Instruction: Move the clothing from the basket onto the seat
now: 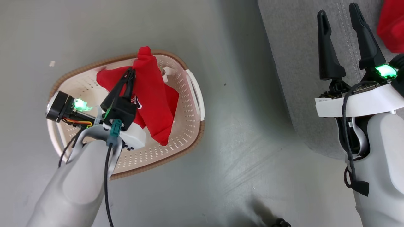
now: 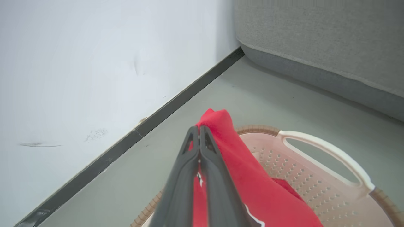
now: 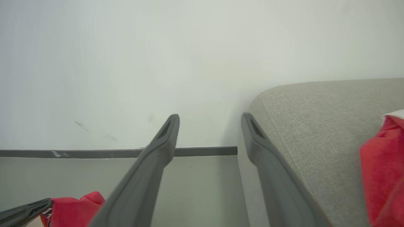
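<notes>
The left hand (image 1: 130, 73) is pressed together on a fold of the red garment (image 1: 154, 94), pinching it near the top so the cloth hangs in a long drape over the basket (image 1: 191, 132). Its lower folds look to lie inside the basket; whether the hanging end touches the wall cannot be told. The basket stands on the floor (image 1: 246, 157), to the left of the seat (image 1: 300, 63), a little apart from it. The right hand (image 1: 337, 11) is spread wide, holding nothing, over the seat's near edge. The other red garment (image 1: 391, 25) already lies on the seat at the far right.

The step in hand appears to be the lift and carry. To do it well, raise the pinch straight up until the trailing end hangs clear of the brown rim, so the light basket is not dragged or tipped. Then swing right, well over the cushion rather than its rounded edge, and only there let the fingers part, since soft cloth dropped at the edge would likely slide to the floor.
</notes>
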Robot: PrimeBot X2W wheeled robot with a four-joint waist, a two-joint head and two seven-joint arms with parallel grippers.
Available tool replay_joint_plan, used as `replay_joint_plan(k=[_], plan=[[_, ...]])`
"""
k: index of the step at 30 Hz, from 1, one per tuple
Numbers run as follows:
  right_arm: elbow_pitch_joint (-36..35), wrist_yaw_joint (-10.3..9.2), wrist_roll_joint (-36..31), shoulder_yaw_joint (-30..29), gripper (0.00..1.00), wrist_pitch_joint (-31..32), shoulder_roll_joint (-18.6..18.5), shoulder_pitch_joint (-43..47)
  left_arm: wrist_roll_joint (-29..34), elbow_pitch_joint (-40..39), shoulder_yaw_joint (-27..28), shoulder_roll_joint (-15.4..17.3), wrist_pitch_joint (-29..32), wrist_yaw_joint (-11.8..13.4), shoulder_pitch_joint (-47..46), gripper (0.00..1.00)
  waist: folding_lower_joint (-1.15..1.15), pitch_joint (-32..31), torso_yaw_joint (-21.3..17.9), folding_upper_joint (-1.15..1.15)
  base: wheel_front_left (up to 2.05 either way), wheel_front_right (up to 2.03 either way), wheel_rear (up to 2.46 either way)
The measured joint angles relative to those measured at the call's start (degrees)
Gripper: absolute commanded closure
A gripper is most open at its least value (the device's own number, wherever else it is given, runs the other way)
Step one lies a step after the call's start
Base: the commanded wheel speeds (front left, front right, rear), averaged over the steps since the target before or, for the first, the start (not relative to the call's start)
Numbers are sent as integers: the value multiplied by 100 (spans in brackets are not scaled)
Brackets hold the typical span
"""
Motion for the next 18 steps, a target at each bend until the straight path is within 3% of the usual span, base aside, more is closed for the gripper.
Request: replay_joint_plan(k=[8, 18], plan=[[36, 0, -104, -71, 0, 0, -79, 2, -62, -753, 14, -90, -53, 144, 342, 100, 0, -418, 283, 0, 0, 0, 0], [187, 0, -159, -294, 0, 0, -111, 311, -300, -1221, -18, -75, -54, 112, 797, 100, 0, -1067, 584, 0, 0, 0, 0]])
